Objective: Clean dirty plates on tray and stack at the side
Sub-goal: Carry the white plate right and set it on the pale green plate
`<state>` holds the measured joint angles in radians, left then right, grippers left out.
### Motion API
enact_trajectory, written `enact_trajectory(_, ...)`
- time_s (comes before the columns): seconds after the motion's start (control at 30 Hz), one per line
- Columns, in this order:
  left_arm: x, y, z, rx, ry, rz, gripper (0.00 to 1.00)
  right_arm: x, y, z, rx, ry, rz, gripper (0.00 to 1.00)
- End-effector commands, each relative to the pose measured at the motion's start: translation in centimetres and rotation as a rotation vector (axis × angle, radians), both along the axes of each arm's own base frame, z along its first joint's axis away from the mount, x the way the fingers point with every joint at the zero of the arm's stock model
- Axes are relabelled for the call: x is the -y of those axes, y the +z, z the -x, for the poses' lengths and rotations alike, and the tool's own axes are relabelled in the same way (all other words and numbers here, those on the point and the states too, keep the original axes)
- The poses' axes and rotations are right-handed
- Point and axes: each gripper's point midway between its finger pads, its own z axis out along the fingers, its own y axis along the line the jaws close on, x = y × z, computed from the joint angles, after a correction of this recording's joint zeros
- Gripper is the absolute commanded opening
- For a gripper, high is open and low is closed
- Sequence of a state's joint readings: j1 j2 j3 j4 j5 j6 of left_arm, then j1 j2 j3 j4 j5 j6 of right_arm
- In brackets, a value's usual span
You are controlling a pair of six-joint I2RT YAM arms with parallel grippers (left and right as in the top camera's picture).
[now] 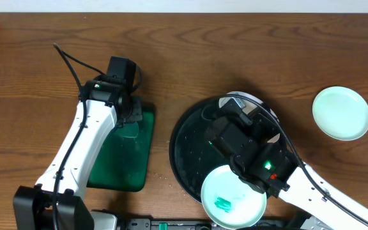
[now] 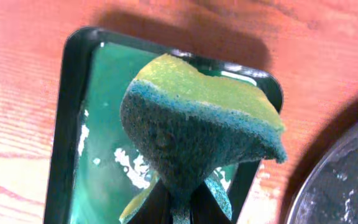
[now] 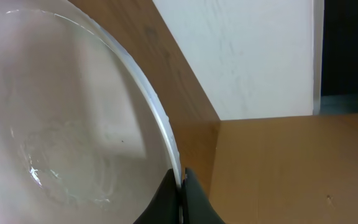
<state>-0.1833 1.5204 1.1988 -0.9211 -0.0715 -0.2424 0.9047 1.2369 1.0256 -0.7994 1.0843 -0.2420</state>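
Brown wooden tabletop point(image 1: 37, 70) ran under everything, with a pale wall beyond it in the right wrist view. A plain white plate point(image 1: 233, 197) was in the grip of the right pincer point(image 3: 180, 186), whose fingers were closed narrow on its rim. It was raised over the far side of the black round tray point(image 1: 187, 150). A green smear point(image 1: 223, 203) lay on another plate, at the tray's near edge.

The left pincer point(image 2: 178, 208) was closed on the sponge point(image 2: 197, 118), clamping its lower end, with the dark scouring face turned toward the wrist camera and the yellow layer behind. Directly beneath this pincer sat the green basin point(image 2: 68, 124), holding wet film and white flecks.

The step in hand looked like bringing sponge and plate together. To do it well, I judged the right arm should present the held plate's face tilted toward the left pincer and hold the rim firmly. The sponge should sweep across that face rather than dab, pushing toward the gripped edge so the plate would not lever out.

There was ample room between the two pincers. The round tray's rim lay just beside the basin's corner, and the right arm crossed the tray. Well beyond the right pincer, a clean plate point(image 1: 341, 113) rested on bare wood with open space around it for stacking.
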Motion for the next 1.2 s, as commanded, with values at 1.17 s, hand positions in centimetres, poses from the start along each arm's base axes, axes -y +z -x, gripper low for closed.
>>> enact_trajectory(1.17, -2.4, 2.1, -3.2, 0.179, 0.070, -0.151, 0.07, 6.8, -6.2, -2.6, -0.104, -0.626, -1.015, 0.01)
